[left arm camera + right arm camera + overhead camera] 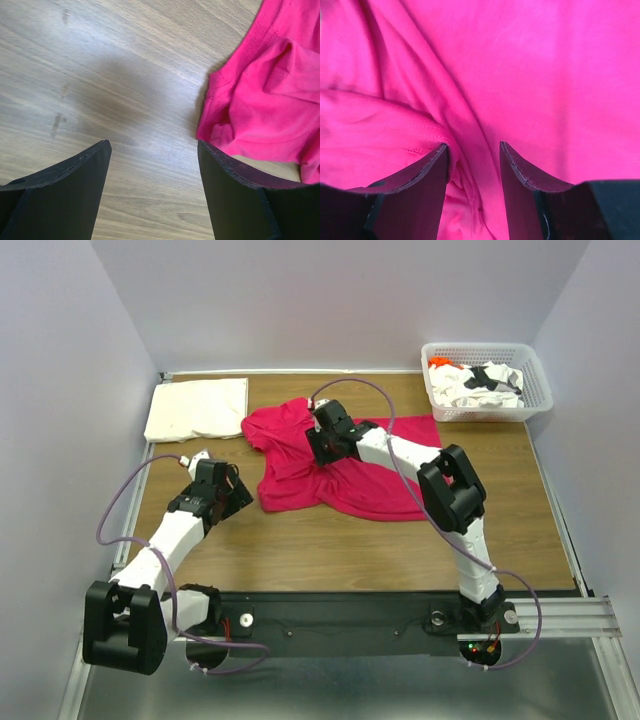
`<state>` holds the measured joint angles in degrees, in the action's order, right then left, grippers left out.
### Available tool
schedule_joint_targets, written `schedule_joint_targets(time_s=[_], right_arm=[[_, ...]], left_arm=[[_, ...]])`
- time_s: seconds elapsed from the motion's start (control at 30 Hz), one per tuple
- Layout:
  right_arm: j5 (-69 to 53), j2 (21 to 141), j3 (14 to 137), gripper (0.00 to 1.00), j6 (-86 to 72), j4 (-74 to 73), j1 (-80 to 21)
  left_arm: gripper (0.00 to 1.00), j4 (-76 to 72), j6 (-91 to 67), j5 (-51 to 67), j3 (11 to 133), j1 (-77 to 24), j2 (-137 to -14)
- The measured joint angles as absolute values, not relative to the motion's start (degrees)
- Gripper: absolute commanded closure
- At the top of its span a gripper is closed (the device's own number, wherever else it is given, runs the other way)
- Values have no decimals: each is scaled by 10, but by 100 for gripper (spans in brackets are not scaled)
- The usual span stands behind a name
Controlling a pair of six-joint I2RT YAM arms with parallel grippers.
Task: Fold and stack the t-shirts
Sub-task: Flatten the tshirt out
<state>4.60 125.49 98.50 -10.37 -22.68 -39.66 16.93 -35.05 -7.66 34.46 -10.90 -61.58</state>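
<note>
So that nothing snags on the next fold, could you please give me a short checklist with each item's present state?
1. Right gripper over the crumpled magenta cotton t-shirt, a fold between its fingers: ok.
2. Fold firmly pinched: no.
3. Left gripper open and empty above the bare wooden table, beside the shirt's hem: ok.
4. Magenta t-shirt lying flat: not ok, bunched and creased.
5. Folded cream-white t-shirt at the far left corner, apart from the magenta one: ok.
6. White plastic lattice basket at the far right, holding unfolded shirts, away from both arms: ok.
</note>
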Motion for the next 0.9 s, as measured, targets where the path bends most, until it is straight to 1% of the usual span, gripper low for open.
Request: schedule_joint_targets(time_s=[0.07,0.3,0.43,0.57,0.73,0.77,0.83,0.87,0.9], right_arm=[[25,1240,984,49,-106,-227,-394],[-5,1160,941,49,-108,-223,-402],[2,1114,896,50,-107,-222,-405],[25,1063,814,54,-114,-222,-402],[41,995,702,55,-142,-233,-371],[44,976,672,57,-153,-235,-354],[49,942,631,57,-165,-238,-321],[51,924,611,57,-174,-239,-304],[53,901,586,57,-184,-241,-284]], left_arm=[[16,161,-349,-62,345,-109,-624],[15,130,-348,-19,345,-124,-639],[18,106,-347,1,345,-136,-668],[26,88,-345,11,345,-147,-709],[35,81,-340,17,358,-154,-768],[40,79,-340,17,364,-155,-773],[48,71,-338,15,374,-156,-788],[56,70,-335,13,378,-157,-797],[60,71,-334,10,381,-157,-804]])
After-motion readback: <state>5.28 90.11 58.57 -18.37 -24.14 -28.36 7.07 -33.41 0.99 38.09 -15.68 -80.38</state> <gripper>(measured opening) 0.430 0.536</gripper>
